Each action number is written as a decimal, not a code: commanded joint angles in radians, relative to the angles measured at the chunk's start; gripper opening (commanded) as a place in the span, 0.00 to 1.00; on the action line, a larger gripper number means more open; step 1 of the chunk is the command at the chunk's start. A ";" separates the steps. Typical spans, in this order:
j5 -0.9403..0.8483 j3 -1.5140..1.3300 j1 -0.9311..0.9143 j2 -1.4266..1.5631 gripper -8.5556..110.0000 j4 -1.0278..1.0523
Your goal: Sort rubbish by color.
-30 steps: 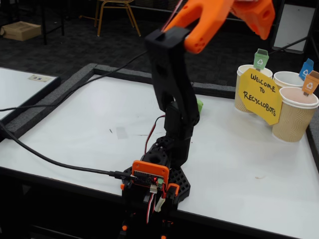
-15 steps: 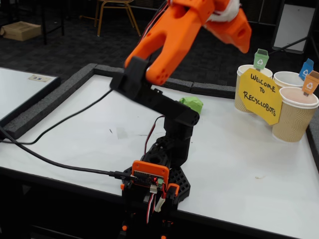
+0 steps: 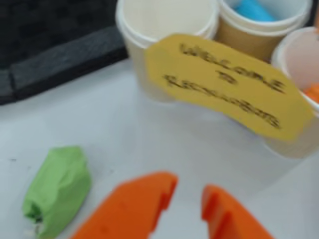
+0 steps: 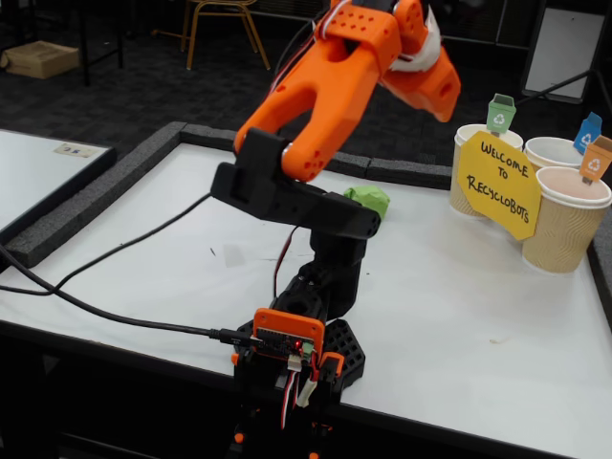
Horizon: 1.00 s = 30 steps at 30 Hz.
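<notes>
— Rubbish first: where is the green lump [image 3: 57,188] now?

— It lies on the white tabletop [image 3: 99,114], at the lower left of the wrist view. It is crumpled and it rests alone, beside the left finger of the tool [image 3: 188,199] but not touching it. In the fixed view the same green lump [image 4: 369,199] shows only partly, behind the black part of the arm [image 4: 316,96].

— And the tool, is it holding something?

— No. Its two orange fingers [image 3: 134,206] stand apart with bare tabletop between them, so it is open and empty. They point toward the cups.

— Which cups?

— Three paper cups stand close together at the far side. In the wrist view the left cup [image 3: 164,25] looks empty inside, as far as I can see. The middle cup [image 3: 261,27] holds the light blue lump [image 3: 254,10]. The right cup [image 3: 301,59] has something orange [image 3: 311,92] at the picture edge, probably the orange lump, but only a small part is visible.

— Is something in front of them?

— Yes, a yellow sign [image 4: 499,184] leans against the cups; in the fixed view it reads "Welcome to Recyclobots". In the wrist view it is blurred.

— Any marks on the cups?

— In the fixed view each cup carries a small tag: a green tag [image 4: 500,113], a blue tag [image 4: 587,132] and an orange tag [image 4: 597,159].
</notes>
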<state>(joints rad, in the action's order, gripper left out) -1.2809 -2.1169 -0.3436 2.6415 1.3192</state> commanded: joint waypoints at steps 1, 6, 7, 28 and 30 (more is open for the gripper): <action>0.015 -0.005 0.104 0.031 0.07 -0.051; 0.017 -0.071 0.201 0.031 0.07 -0.080; 0.017 -0.084 0.215 0.031 0.07 -0.091; 0.017 -0.127 0.307 -0.347 0.07 -0.391; 0.017 -0.061 0.298 -0.453 0.07 -0.396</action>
<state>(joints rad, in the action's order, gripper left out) -1.2809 -2.3700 -0.0261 2.3194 0.9695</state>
